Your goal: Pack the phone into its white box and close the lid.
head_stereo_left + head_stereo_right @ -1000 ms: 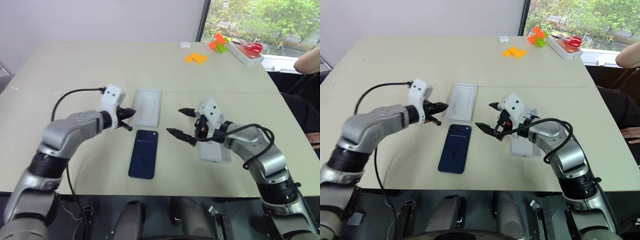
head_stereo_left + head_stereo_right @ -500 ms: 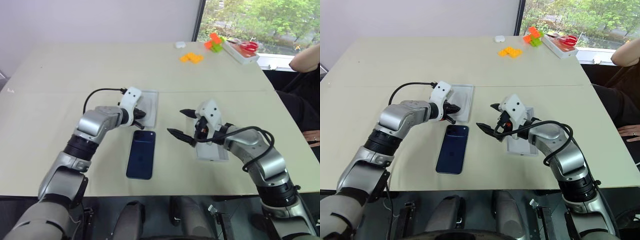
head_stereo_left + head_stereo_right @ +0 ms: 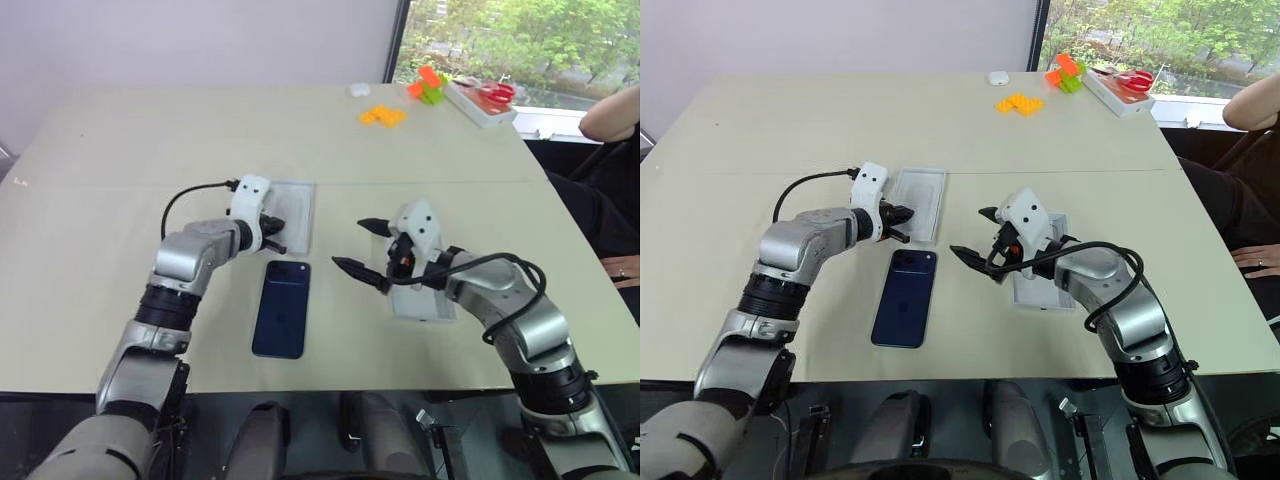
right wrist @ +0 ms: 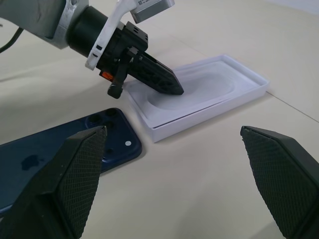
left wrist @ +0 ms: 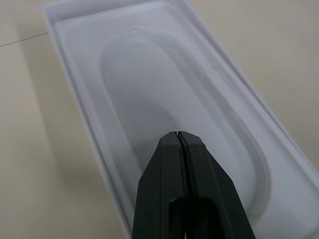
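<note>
Likely risk — left gripper (image 4: 167,84), fingers pressed together, hovering over the shallow white rimmed cardboard tray (image 3: 290,212), shoves it askew, away from the slim navy-blue glossy phone (image 3: 282,309) — right gripper (image 3: 366,250) spread wide, empty.

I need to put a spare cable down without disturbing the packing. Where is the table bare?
The table is bare on the robot's left of the left gripper, and across the middle up to the orange blocks. It is crowded around the phone, the insert tray and the right gripper.

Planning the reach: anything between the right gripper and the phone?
Nothing: bare table separates the right gripper from the phone, as the right eye view shows.
</note>
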Robot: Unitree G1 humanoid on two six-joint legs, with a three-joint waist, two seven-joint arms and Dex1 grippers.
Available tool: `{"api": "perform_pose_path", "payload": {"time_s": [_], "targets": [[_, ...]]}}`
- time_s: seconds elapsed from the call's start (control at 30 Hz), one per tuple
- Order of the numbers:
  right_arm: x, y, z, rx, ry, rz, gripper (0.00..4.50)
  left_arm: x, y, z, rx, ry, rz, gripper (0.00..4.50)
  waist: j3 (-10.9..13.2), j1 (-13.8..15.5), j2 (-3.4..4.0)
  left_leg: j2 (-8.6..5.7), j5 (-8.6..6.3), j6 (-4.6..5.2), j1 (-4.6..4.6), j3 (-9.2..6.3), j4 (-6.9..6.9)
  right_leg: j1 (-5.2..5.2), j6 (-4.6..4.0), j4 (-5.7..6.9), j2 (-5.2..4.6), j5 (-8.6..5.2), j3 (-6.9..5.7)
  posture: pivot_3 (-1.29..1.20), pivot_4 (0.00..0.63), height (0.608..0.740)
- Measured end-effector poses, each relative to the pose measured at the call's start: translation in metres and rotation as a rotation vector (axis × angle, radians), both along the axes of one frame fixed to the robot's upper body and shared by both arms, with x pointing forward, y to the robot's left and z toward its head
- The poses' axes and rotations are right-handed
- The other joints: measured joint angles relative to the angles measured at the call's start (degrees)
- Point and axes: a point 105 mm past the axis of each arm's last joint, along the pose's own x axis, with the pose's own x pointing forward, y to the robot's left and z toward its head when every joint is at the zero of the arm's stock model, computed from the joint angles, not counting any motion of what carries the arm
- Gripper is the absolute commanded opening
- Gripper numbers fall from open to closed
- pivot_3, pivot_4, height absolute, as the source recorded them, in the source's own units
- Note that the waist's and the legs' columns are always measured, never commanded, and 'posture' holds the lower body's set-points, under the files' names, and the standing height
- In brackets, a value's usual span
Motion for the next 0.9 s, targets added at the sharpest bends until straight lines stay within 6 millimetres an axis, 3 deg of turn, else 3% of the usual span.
{"api": "perform_pose_path", "payload": {"time_s": [0.33,0.47,0.9], "targets": [[0.000,0.001,-0.001,-0.008,0.000,0.005,4.50,-0.020,0.001,0.014,-0.006,-0.013,-0.085,0.05,0.0,0.0,0.00,-0.01,0.00,0.00,0.00,0.00,0.01,0.00,-0.02,0.01,-0.01,0.01,0.00,0.00,0.150,0.732],[-0.001,0.001,-0.001,-0.008,0.000,0.008,4.50,-0.022,0.001,0.006,0.018,0.039,-0.072,0.05,0.0,0.0,0.00,-0.02,0.00,0.00,0.00,0.01,0.05,0.01,-0.02,0.04,0.00,0.01,0.00,0.00,0.150,0.732],[0.000,0.003,0.000,-0.005,-0.001,0.013,4.50,0.011,-0.016,0.001,0.070,0.044,0.016,0.05,0.0,0.0,-0.01,-0.04,0.00,0.00,0.10,0.03,0.12,0.12,-0.01,0.14,0.01,0.02,-0.02,0.00,0.150,0.732]]}}
